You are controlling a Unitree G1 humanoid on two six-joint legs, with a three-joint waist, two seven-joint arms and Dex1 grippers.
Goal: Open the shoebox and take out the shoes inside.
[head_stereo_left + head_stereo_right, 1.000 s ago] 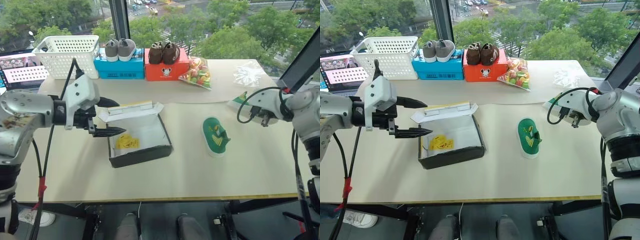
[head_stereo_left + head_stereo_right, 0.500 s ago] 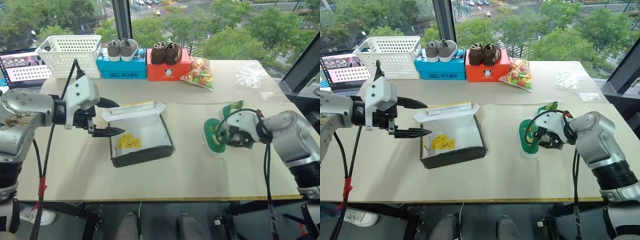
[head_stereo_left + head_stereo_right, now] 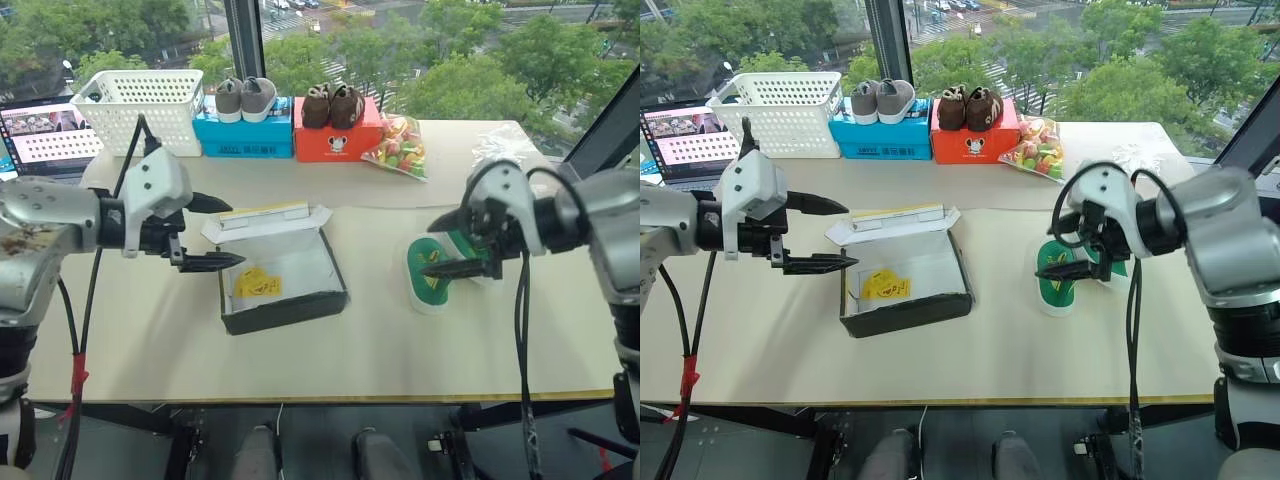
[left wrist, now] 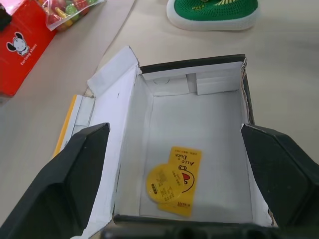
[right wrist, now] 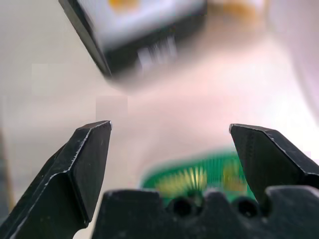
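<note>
- We see the left gripper [image 3: 212, 232], spread, above the black-sided cardboard shoebox [image 3: 282, 278].
- The right gripper [image 3: 440, 245], spread, hangs above knit green shoes [image 3: 430, 272].

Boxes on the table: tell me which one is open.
The shoebox with black sides, at mid-table, lid folded back and white inside showing. The blue box and red-orange box are closed, shoes on top.

There were three boxes: one open shoebox [image 3: 282, 280], one blue box [image 3: 241, 135] and one red box [image 3: 333, 138]. Two green shoes [image 3: 430, 272], two grey shoes [image 3: 243, 98], two brown shoes [image 3: 331, 104], and one basket [image 3: 138, 110].
</note>
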